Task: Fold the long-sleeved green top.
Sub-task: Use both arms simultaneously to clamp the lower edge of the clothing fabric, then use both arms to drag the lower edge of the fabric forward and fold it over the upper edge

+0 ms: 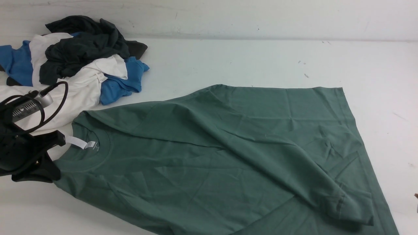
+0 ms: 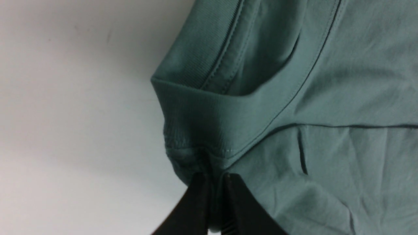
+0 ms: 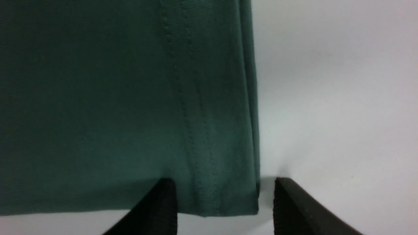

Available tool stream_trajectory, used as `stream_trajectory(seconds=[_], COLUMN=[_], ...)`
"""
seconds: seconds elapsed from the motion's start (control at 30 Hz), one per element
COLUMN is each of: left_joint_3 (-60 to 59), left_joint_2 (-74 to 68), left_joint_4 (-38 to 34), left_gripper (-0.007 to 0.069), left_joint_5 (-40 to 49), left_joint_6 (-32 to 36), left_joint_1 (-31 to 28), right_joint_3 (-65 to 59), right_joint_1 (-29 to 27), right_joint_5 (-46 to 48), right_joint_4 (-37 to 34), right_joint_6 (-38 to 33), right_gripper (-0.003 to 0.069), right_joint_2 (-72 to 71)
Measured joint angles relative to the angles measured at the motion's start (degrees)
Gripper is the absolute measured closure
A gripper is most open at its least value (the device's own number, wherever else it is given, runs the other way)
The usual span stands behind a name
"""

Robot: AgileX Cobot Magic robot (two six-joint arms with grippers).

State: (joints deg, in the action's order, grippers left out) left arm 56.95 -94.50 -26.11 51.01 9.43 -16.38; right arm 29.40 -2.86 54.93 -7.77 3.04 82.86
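On the bench [image 1: 261, 58], your left claw [image 2: 214, 178] pinches the green long-sleeved top [image 1: 228, 147] by the collar; right claw [image 3: 222, 187] gapes astride the hem, due to close.

Clipped edges, unreadable print
The green long-sleeved top [image 1: 212, 156] runs off the front view's bottom edge; the clothes pile [image 1: 81, 49] and left arm [image 1: 16, 153] are cut at the left edge; print on the neck label [image 1: 80, 142] is too small to read.

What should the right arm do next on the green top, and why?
Probably close the right gripper: its jaws stand apart astride the hem corner of the green long-sleeved top, not yet gripping, while the left gripper is shut on the top by the collar. A two-point hold likely precedes the fold.
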Motion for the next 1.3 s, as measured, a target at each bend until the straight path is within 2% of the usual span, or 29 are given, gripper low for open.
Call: stream_trajectory(seconds=[0.1, 0.23, 0.3, 0.47, 0.57, 0.7, 0.83, 1.1, 1.3], left_joint_3=[0.0, 0.0, 0.0, 0.0, 0.0, 0.0, 0.3, 6.8, 13.2], left_joint_2=[0.0, 0.0, 0.4, 3.2, 7.1, 13.5, 15.8, 12.8, 6.7], left_joint_4=[0.0, 0.0, 0.2, 0.5, 0.5, 0.3, 0.1, -4.1, -7.6], left_gripper=[0.0604, 0.0604, 0.0604, 0.0604, 0.0604, 0.0604, 0.0604, 0.0604, 0.0604], left_joint_5=[0.1, 1.3, 2.0, 6.3, 12.0, 17.2, 18.2, 18.3, 16.9], left_joint_6=[0.0, 0.1, 0.4, 1.9, 2.5, 2.4, 2.4, 2.0, 1.3], left_joint_1=[0.0, 0.0, 0.0, 0.0, 0.0, 0.0, 0.0, 0.0, 0.0], right_joint_3=[0.3, 1.0, 1.1, 1.1, 2.1, 9.9, 18.7, 37.0, 52.5], right_joint_1=[0.0, 0.0, 0.0, 0.0, 0.0, 0.0, 0.0, 0.0, 0.0], right_joint_5=[0.4, 0.6, 0.4, 1.3, 3.3, 5.9, 8.5, 9.4, 7.0], right_joint_4=[0.5, 0.2, 0.0, 2.9, 6.0, 9.3, 9.7, 9.9, 6.8], right_joint_6=[-0.3, -2.0, -2.4, -1.4, 0.1, 3.3, 4.6, 5.4, 5.6], right_gripper=[0.041, 0.0582, 0.0628, 0.0634, 0.0634, 0.0634, 0.0634, 0.0634, 0.0634], right_joint_2=[0.4, 0.5, 0.1, -5.2, -11.8, -22.2, -24.0, -14.4, 2.0])
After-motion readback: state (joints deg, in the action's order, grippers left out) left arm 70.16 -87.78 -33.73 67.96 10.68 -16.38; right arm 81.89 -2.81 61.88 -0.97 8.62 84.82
